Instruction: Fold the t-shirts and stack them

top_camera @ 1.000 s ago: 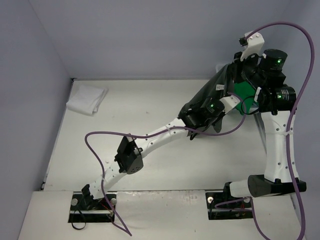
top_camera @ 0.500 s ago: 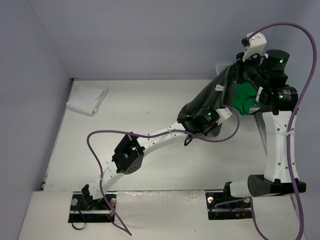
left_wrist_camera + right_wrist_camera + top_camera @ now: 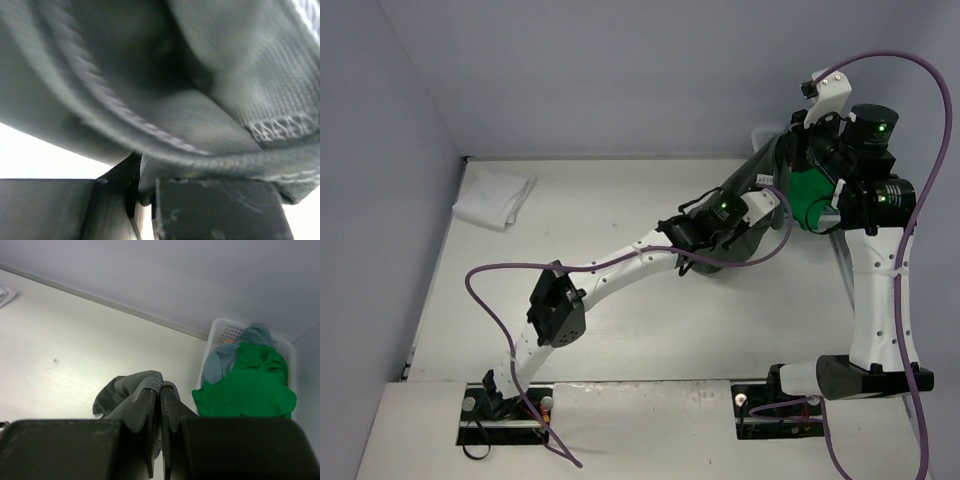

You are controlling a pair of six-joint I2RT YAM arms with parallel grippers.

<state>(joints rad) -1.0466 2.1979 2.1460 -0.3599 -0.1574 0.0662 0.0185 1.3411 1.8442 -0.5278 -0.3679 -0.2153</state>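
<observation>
The dark grey t-shirt [image 3: 761,172] hangs above the table's far right, held by both grippers. My right gripper [image 3: 160,390] is shut on a bunched fold of it, high up near the basket. My left gripper [image 3: 144,192] is shut on a stitched hem of the same shirt [image 3: 165,85], lower and to the left; the cloth fills the left wrist view. The bright green t-shirt [image 3: 252,385] and the teal-blue t-shirt [image 3: 224,361] lie crumpled in the white lattice basket [image 3: 219,332]. The white t-shirt [image 3: 495,196] lies folded at the far left corner.
The basket stands at the table's far right corner, against the back wall. A grey side wall [image 3: 380,200] runs along the left edge of the table. Purple cables [image 3: 505,290] loop from both arms over the table.
My left gripper has shut on the dark grey shirt's hem. The left arm has shifted slightly left, and the right gripper holds its grip up high.
</observation>
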